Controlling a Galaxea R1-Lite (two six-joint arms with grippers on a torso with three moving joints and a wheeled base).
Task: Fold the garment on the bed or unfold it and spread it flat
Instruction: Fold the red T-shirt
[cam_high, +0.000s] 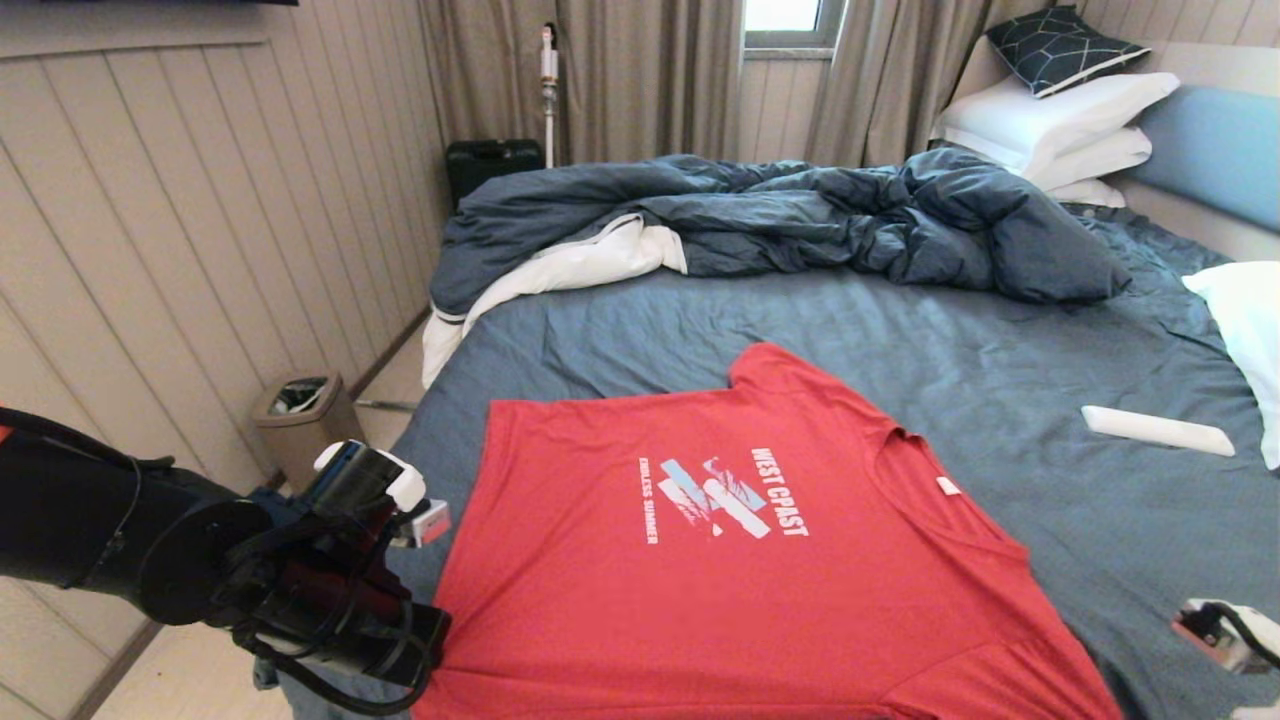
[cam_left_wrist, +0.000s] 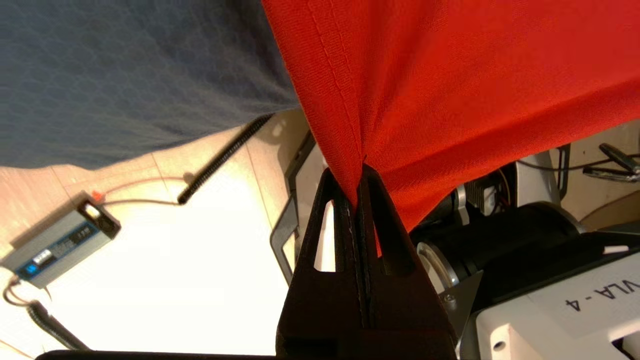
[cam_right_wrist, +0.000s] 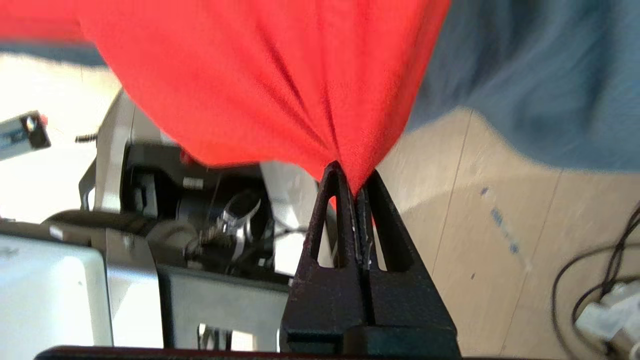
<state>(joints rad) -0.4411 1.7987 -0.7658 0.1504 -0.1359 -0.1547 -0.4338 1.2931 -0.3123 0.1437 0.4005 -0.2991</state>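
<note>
Both low arms' fingers, left (cam_left_wrist: 354, 187) and right (cam_right_wrist: 351, 185), pinch the red T-shirt's (cam_high: 740, 560) near edge.

Garment (cam_high: 740, 560) hem cut off; right claw (cam_right_wrist: 356, 192) out of head view.

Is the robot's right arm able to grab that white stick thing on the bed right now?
Probably not yet. The right gripper is shut on the red T-shirt hem, so it would have to let go first. The white stick lies uncovered on the bed.

Left pincer (cam_left_wrist: 354, 187) clamped tight on red cloth, right pincer (cam_right_wrist: 353, 187) likewise, both arms held low
</note>
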